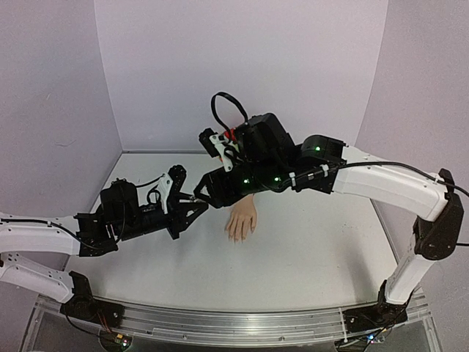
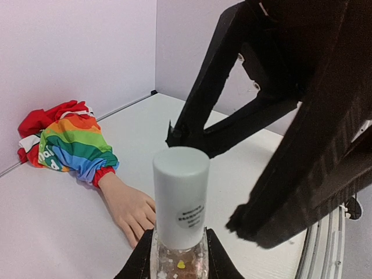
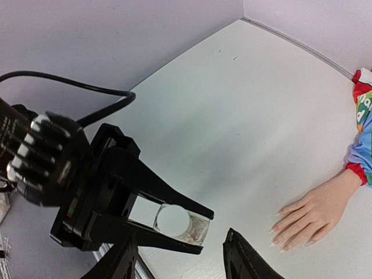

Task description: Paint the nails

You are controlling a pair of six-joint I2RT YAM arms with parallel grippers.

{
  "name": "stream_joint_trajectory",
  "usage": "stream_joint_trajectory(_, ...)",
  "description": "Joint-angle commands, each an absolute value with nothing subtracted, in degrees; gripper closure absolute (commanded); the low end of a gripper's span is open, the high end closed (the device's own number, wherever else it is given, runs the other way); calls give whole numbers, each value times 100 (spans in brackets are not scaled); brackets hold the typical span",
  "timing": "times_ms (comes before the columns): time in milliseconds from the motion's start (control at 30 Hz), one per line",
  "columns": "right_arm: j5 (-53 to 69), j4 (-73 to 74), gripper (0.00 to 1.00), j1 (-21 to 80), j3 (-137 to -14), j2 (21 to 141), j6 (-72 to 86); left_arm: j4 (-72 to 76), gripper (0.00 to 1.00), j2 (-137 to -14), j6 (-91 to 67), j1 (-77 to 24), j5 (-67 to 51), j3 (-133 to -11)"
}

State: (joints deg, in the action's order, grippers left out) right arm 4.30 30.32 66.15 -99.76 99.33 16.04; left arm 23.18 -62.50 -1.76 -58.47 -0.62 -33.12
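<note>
**A:** Mid-table, a bit left of centre: what's the left gripper (image 3: pixel 203 232) got?
**B:** Small clear bottle (image 2: pixel 177 263), upright, white cap (image 2: pixel 181 174) on top. Fingers clamped on the glass part, one each side.
**A:** Right gripper (image 2: pixel 204 177)?
**B:** Comes in from above, at the cap. Fingers apart, one each side of the cap, nothing held. Can't tell if either touches it.
**A:** Fake hand (image 1: pixel 240 222)?
**B:** Flat on the table (image 1: pixel 315 249), palm down, approx centre, near the bottle on its right. Fingers point to the near edge. Neither gripper touches it.
**A:** Nails (image 3: pixel 276 239)?
**B:** At the near tips of those fingers, apart from the bottle. V. small in every view, can't tell if there's colour on them.
**A:** Sleeve?
**B:** Rainbow sleeve (image 2: pixel 72 145) bunched at the wrist, far side of the hand, close to the back wall. From the top view it's hidden under the right arm.
**A:** Bottle contents?
**B:** Clear w/ flecks, one yellow bit. Round label on the cap, text too small to read.
</note>
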Motion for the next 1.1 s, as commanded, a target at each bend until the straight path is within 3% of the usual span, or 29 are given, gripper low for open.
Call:
stream_joint_trajectory(0,159,3333,48,6613,-10557,10293,1823,2655,100,-6228,-62,-5879,235,-3388)
stream_joint_trajectory(433,175,3585,69,6594,-11071,10683,1881,2610,100,-6238,-35,-5926,211,-3393)
stream_joint_trajectory(733,253,3571,99,6592,-10972,10513,1604,2548,100,-6181,-142,-5924,-44,-3359)
stream_joint_trajectory(867,579,3455,100,6584,-10738,10278,1011,2492,100,-6138,-153,-5926,-683,-3349)
stream_joint_trajectory(1067,2206,3128,100,6559,-10009,9790,-545,2181,100,-6151,-39,-5924,-1815,-3416)
